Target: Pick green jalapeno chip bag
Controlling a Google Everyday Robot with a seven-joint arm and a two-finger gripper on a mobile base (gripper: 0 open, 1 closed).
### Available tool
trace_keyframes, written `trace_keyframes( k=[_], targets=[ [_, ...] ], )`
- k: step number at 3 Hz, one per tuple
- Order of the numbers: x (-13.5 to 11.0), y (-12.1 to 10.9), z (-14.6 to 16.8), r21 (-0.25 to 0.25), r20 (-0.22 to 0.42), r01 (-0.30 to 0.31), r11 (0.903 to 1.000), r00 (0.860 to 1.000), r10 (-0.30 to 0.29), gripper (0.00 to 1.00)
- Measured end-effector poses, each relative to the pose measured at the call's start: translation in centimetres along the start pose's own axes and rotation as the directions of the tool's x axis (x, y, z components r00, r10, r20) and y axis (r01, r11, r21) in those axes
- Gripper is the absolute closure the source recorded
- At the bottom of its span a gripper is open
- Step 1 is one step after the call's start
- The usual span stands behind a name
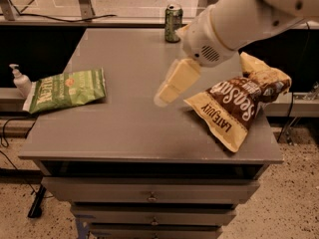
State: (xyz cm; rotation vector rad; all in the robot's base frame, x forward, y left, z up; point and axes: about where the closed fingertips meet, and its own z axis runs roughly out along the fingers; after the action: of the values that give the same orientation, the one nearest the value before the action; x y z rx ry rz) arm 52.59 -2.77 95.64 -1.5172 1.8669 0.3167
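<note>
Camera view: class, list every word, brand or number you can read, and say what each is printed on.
"LATE JULY": on the brown-and-tan chip bag, right side of the table.
"Sea Salt": probably, in large white script on that same bag.
Green jalapeno chip bag: white lettering, too blurred to read.
Green can: markings too small to read.
Gripper, hovering over the table's middle between the bags: no text.

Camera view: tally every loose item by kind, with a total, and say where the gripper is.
Chip bags: 2 (green jalapeno chip bag, brown Late July bag)
Drink cans: 1 (green can at the table far edge)
Pump bottles: 1 (white pump bottle left of the table)
Total: 4
The gripper is above the table's middle, between the two bags.
</note>
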Motion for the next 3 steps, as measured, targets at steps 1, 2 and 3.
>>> trace_keyframes(
  k=[1, 2, 3],
  targets=[
    [-2.8, 0.0, 7.1, -0.006, 0.06, 0.024, 0.9997, 0.998, -0.023, 0.0],
    [-5.6, 0.6, 13.3, -0.014, 0.118, 0.034, 0.9993, 0.992, -0.032, 0.0],
    [-8.7, 1.6, 18.2, -0.027, 0.166, 0.031, 0.9991, 0.986, -0.026, 0.0]
  ],
)
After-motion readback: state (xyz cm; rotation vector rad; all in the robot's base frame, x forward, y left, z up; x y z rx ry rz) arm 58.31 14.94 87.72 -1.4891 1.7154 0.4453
